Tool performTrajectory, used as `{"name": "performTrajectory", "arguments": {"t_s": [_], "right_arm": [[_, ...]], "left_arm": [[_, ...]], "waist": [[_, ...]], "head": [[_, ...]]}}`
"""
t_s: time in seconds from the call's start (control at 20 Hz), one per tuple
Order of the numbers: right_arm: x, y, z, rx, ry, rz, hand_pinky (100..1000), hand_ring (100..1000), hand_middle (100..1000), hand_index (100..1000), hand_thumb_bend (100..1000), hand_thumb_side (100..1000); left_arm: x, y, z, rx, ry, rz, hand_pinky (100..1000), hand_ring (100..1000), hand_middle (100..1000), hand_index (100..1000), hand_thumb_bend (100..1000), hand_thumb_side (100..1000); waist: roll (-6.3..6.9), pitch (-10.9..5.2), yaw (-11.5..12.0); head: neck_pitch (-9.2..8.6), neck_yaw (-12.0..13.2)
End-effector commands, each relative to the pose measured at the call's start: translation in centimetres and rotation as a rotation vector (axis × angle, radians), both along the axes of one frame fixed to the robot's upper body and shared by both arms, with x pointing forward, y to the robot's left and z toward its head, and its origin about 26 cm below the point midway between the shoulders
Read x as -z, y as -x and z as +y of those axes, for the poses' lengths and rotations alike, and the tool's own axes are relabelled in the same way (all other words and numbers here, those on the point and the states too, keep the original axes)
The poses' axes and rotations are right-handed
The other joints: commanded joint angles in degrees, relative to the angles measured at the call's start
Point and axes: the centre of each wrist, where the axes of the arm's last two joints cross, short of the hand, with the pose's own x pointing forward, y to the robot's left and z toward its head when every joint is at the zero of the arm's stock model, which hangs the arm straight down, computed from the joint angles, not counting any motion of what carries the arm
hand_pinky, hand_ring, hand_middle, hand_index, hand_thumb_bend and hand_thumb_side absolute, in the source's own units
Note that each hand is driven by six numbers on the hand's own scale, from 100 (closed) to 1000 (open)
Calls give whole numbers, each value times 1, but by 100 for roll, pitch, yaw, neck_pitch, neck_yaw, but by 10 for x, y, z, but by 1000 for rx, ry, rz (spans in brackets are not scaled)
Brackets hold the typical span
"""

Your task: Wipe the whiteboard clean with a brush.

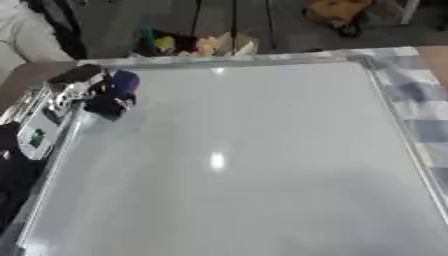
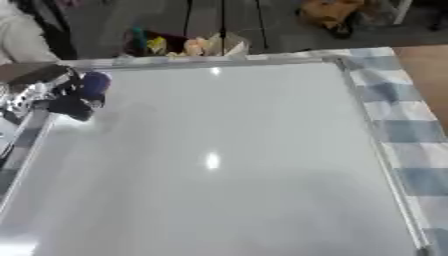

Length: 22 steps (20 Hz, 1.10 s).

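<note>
A large whiteboard (image 1: 245, 165) with a silver frame lies flat and fills most of both views; its surface looks blank, with a bright light glare at its middle. At the board's upper left corner my left hand (image 1: 103, 102) has its dark fingers curled round a blue brush (image 1: 124, 83), which is held just above the board surface near the left frame. My silver and black left forearm (image 1: 48, 115) runs along the board's left edge. My right hand shows in neither view.
A blue and white checked cloth (image 2: 411, 130) covers the table to the right of the board. Beyond the far edge stands a box of mixed coloured items (image 1: 197, 44). A person in light clothing (image 1: 22, 35) sits at the far left.
</note>
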Motion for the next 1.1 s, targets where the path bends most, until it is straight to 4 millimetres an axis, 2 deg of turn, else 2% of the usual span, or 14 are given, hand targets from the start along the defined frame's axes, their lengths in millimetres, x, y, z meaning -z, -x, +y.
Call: {"name": "performTrajectory", "arguments": {"t_s": [0.05, 0.7, 1.1], "right_arm": [[-6, 2, -1, 3, 23, -14, 767, 810, 724, 858, 100, 978], [-6, 1, 1, 0, 27, -14, 768, 810, 724, 858, 100, 977], [-7, 0, 2, -5, 28, -19, 769, 810, 724, 859, 100, 978]], "left_arm": [[-22, 4, 16, -51, -6, -62, 482, 498, 401, 274, 100, 476], [-17, -3, 27, -135, 48, -64, 472, 490, 391, 269, 100, 477], [-5, -11, 35, -200, 78, -43, 467, 487, 386, 267, 100, 481]], "waist": [[-13, -109, 3], [-1, -83, -22], [5, -46, -72]], "head": [[-64, -10], [-141, -3], [-206, 17]]}}
